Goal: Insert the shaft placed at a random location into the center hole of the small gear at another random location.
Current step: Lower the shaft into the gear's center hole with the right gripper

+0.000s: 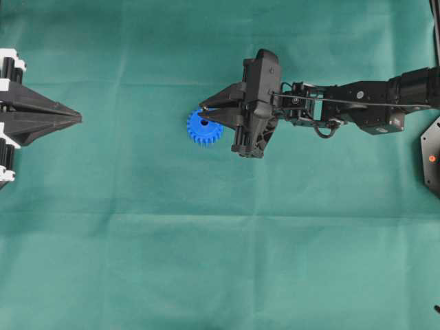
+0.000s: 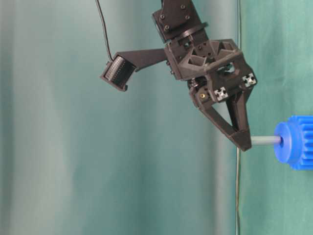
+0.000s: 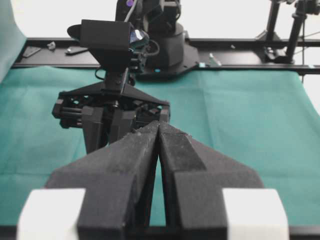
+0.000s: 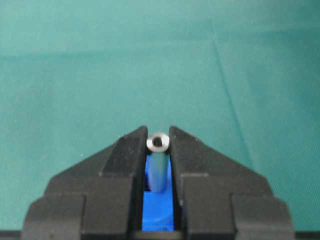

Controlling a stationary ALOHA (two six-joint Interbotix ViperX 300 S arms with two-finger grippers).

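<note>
Silvery-grey shaft [image 4: 159, 165] is clamped between the fingertips of the right gripper [image 1: 203, 113] over the small gear [image 1: 203, 128]

Seen from table level, the shaft [image 2: 266, 140] is gripped at one end while its other end meets the gear's hub [image 2: 282, 142] at the center hole; whether it has entered cannot be told. On the green cloth [image 1: 206, 261] the blue gear is partly covered by the fingers. The left gripper [image 1: 77, 119] is held together at the cloth's left edge, well apart from the gear

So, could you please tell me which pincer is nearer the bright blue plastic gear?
Right pincer: directly over the bright blue plastic gear, clamping the grey metal shaft. Left pincer sits shut, far away.
</note>
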